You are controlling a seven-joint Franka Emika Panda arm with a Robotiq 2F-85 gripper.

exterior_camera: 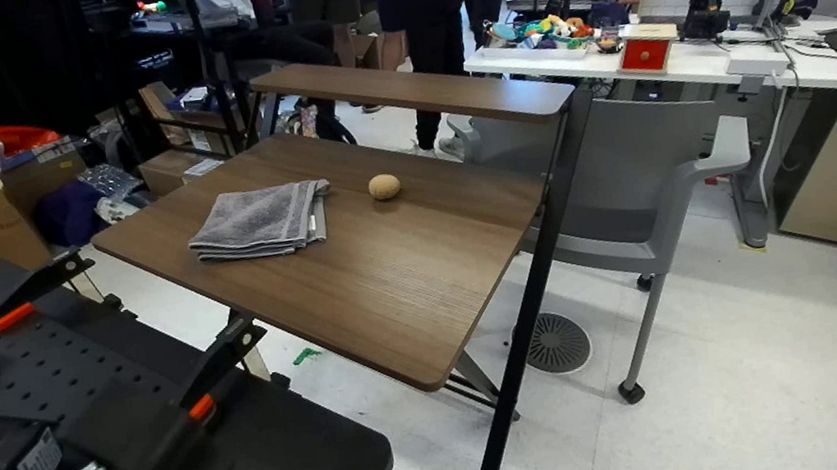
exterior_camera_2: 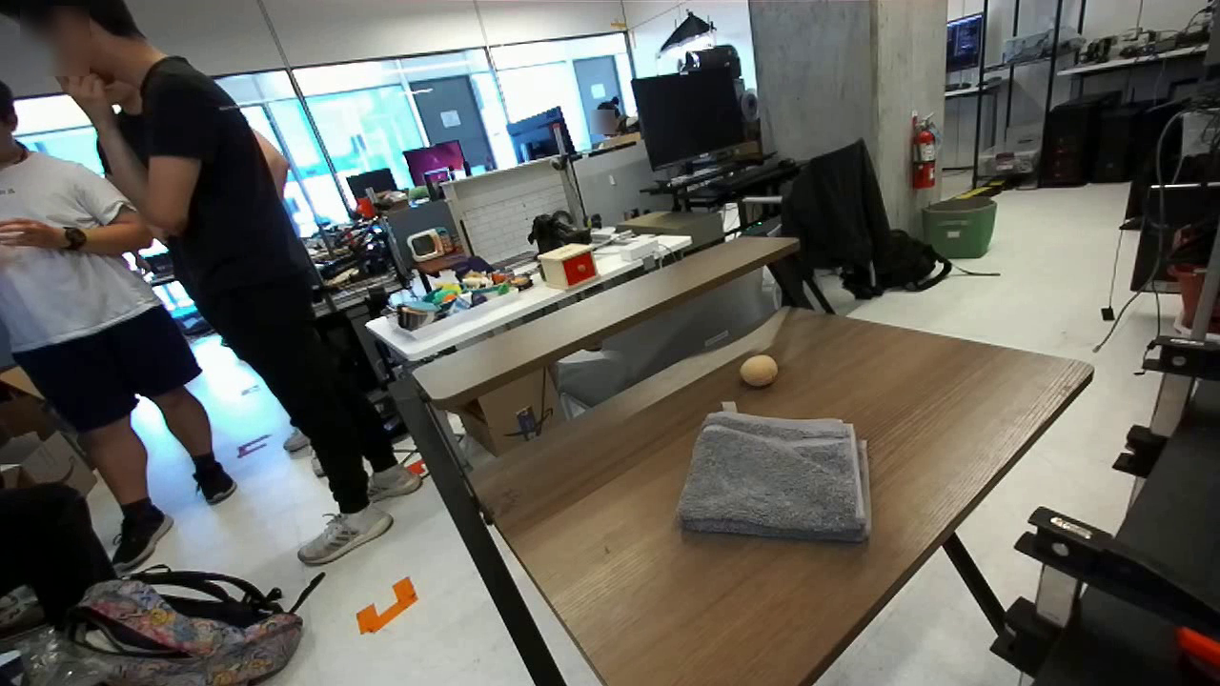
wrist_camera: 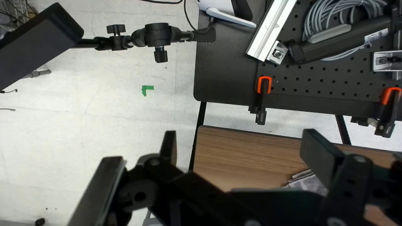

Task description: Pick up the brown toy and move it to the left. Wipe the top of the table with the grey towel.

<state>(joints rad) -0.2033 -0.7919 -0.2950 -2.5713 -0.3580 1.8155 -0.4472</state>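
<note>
The brown toy (exterior_camera: 384, 186), a small tan lump, rests on the dark brown table (exterior_camera: 386, 298) and also shows in an exterior view (exterior_camera_2: 759, 371). It does not show in the wrist view. The grey towel (exterior_camera: 259, 221) lies folded on the table beside the toy, apart from it; it also shows in an exterior view (exterior_camera_2: 777, 476). In the wrist view only a corner of the towel (wrist_camera: 306, 182) shows behind a finger. My gripper (wrist_camera: 241, 142) is open with nothing between its fingers, above the table's corner. I cannot make it out in either exterior view.
A raised brown shelf (exterior_camera: 413, 90) runs along one table edge. A black bench (wrist_camera: 226, 72) with orange-tipped clamps (wrist_camera: 263, 86) stands close to the opposite edge. A grey chair (exterior_camera: 611, 190) is by the shelf side. People stand farther back.
</note>
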